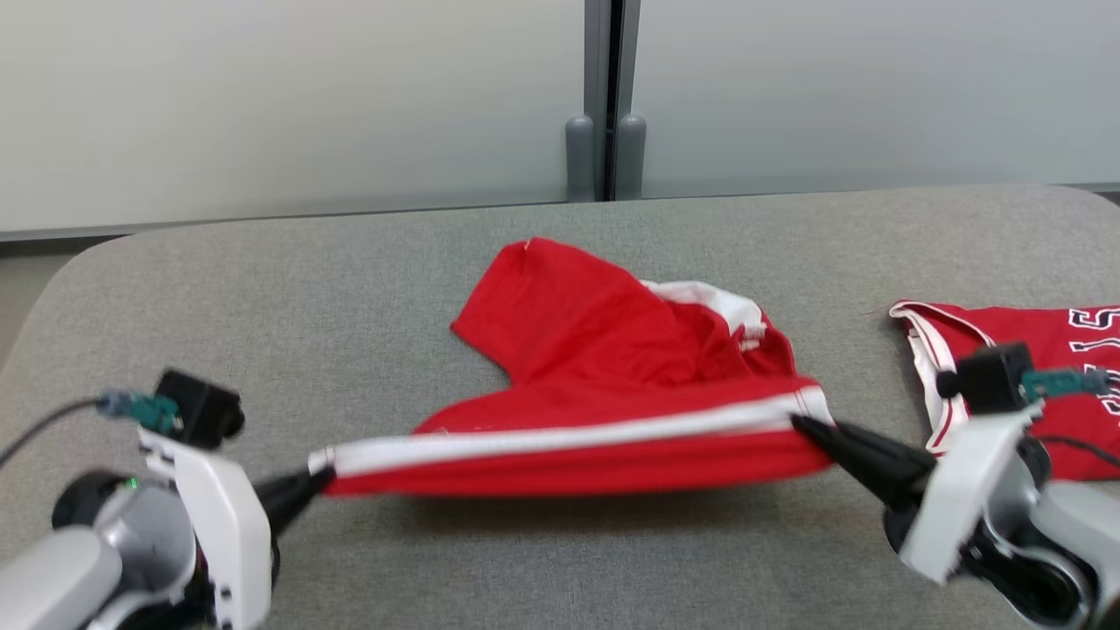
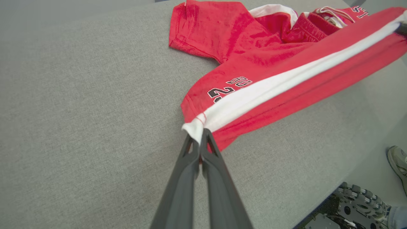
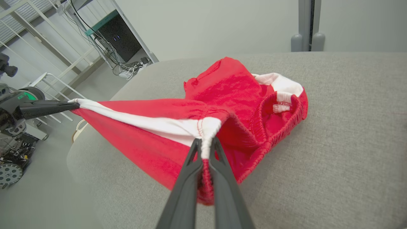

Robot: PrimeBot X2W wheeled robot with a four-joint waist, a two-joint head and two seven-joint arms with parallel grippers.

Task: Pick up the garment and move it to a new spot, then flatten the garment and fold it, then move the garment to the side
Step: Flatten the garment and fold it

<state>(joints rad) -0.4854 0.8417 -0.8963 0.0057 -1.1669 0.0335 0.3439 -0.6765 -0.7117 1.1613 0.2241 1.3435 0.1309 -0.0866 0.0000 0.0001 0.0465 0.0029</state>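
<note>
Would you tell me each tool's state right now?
Left tool: shut on the red shorts, hem corner.
Right tool: shut on the red shorts, waistband.

Shorts read "BU" above "2".
</note>
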